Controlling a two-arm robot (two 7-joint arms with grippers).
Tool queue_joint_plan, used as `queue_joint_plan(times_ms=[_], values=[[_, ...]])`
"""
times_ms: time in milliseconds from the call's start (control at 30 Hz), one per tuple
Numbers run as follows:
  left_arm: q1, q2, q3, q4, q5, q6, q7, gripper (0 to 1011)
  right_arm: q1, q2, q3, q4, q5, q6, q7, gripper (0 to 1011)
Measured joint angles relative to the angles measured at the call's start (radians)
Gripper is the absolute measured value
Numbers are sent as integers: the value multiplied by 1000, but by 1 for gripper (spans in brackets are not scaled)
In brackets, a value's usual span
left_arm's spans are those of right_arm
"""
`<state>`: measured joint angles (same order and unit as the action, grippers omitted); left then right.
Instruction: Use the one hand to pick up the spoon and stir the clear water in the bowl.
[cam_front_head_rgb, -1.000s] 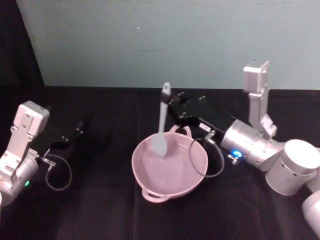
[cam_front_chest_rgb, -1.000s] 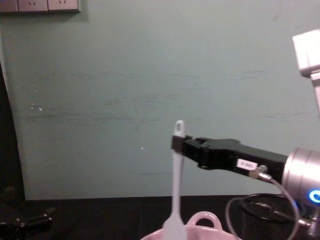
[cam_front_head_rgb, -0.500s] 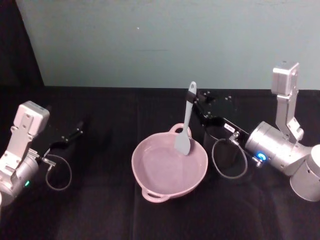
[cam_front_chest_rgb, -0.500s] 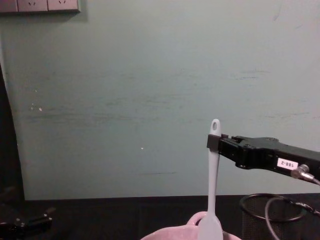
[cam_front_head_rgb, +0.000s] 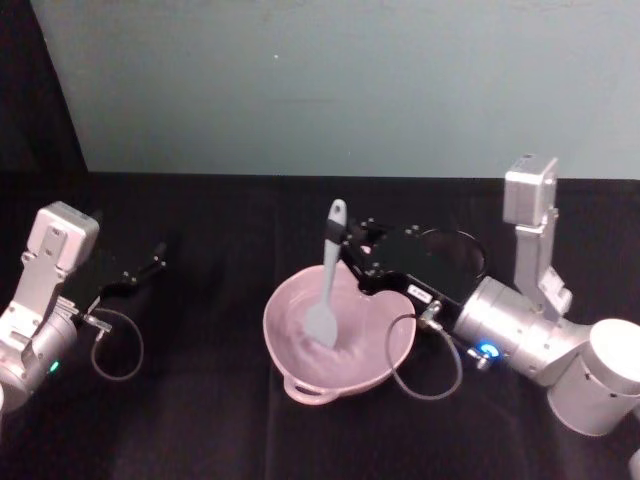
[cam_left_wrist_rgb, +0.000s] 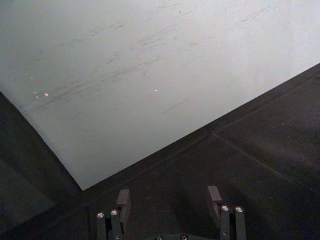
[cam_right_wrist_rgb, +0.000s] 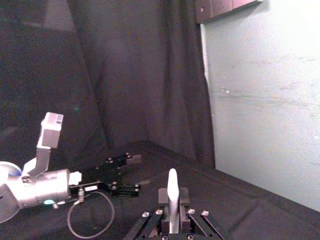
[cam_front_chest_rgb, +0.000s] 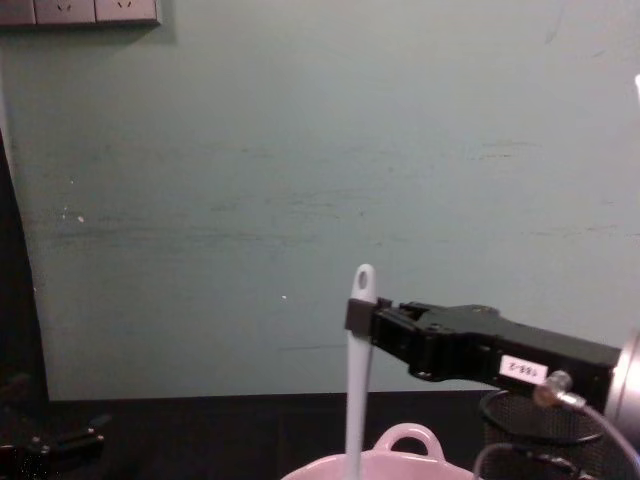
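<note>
The pale pink bowl (cam_front_head_rgb: 283, 300) sits mid-table, its loop handle (cam_front_chest_rgb: 405, 438) facing the wall. The white spoon (cam_front_head_rgb: 328, 268) stands nearly upright, its flat head down inside the bowl left of centre. My right gripper (cam_front_head_rgb: 350, 243) reaches in from the right and is shut on the spoon's handle just under the holed tip (cam_front_chest_rgb: 363, 283). The right wrist view shows that handle (cam_right_wrist_rgb: 172, 189) pinched between the fingers of the right gripper (cam_right_wrist_rgb: 172, 212). Far left on the table, my left gripper (cam_front_head_rgb: 148, 268) is parked open and holds nothing.
A black wire-mesh cup (cam_front_chest_rgb: 560, 428) stands just right of the bowl, behind the right arm (cam_front_head_rgb: 520, 335). A cable loop (cam_front_head_rgb: 425, 360) hangs from the right wrist over the bowl's right rim. Black cloth covers the table up to the teal wall.
The right gripper has swung the spoon from the bowl's right side back toward the left and brought it away from the wall, at about the same height. The left arm has not moved.
</note>
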<state>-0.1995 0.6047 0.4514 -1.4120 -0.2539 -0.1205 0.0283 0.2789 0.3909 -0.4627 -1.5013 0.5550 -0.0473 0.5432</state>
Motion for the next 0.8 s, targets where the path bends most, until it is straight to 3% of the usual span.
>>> queue_joint_plan(times_ms=[200, 433, 633, 800], values=[[0, 0, 0, 0, 0, 0, 0, 1005, 33, -34, -28, 43, -1, -3, 12, 117], [0, 0, 0, 0, 0, 0, 0, 1005, 87, -68, -38, 122, -6, -16, 16, 117], [0, 0, 0, 0, 0, 0, 0, 1005, 113, -72, -19, 163, -14, -28, 5, 117], [0, 0, 0, 0, 0, 0, 0, 1005, 113, -49, 16, 164, -18, -31, -14, 116]])
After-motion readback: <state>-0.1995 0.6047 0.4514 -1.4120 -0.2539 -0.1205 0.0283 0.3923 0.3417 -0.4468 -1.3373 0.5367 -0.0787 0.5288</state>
